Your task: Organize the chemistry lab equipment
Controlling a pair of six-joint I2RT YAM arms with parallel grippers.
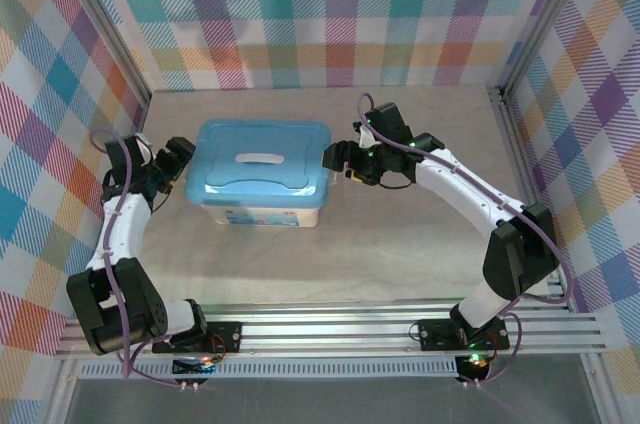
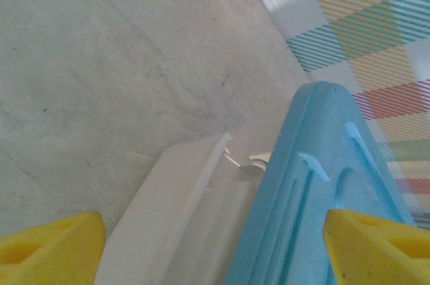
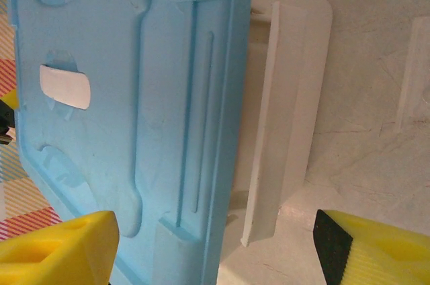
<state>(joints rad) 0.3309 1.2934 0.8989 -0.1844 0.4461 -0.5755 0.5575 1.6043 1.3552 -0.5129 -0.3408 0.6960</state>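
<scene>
Chemistry lab equipment, I judged, was light, fragile glass inside the box point(image 1: 262, 212). Left tool point(image 1: 180, 162) and right tool point(image 1: 336, 162) stood spread at its ends, where I'd grip.

Lid point(image 1: 290, 169) hides box point(image 1: 262, 214) interior

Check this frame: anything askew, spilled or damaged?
Nothing stands out. The blue lid sits square on the translucent box, with no cracks visible. The table around it shows no spill. The left gripper and right gripper are open, one at each end of the box.
</scene>
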